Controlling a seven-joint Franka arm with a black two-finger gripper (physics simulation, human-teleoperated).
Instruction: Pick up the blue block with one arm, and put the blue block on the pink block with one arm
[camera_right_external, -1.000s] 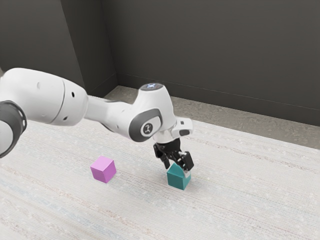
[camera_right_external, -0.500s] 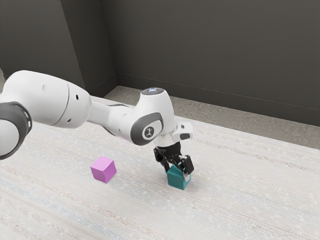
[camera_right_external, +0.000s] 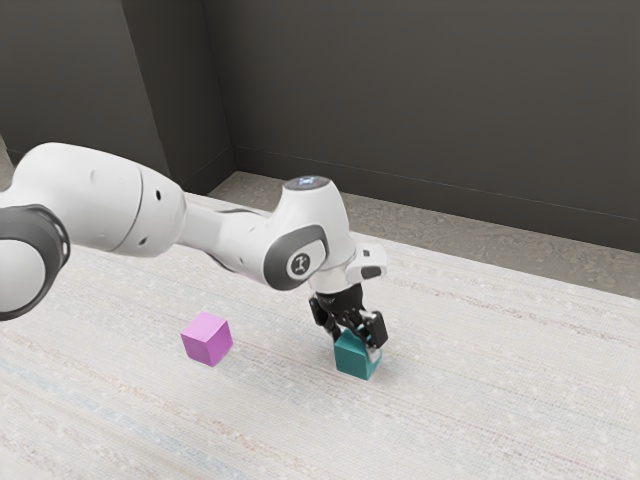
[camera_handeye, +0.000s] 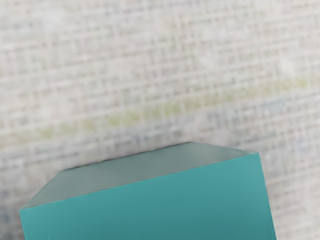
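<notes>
Exterior view: pink block (camera_right_external: 206, 338) on the desk (camera_right_external: 500, 390), blue block (camera_right_external: 357, 357) well apart toward the exterior view's right, sitting under the gripper (camera_right_external: 358, 333); closed on it or not, cannot tell. Squeeze opposite faces squarely before lifting straight up.

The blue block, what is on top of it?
The black gripper is right over the blue block, down at its top. It covers most of that top face, so that part cannot be seen.
</notes>
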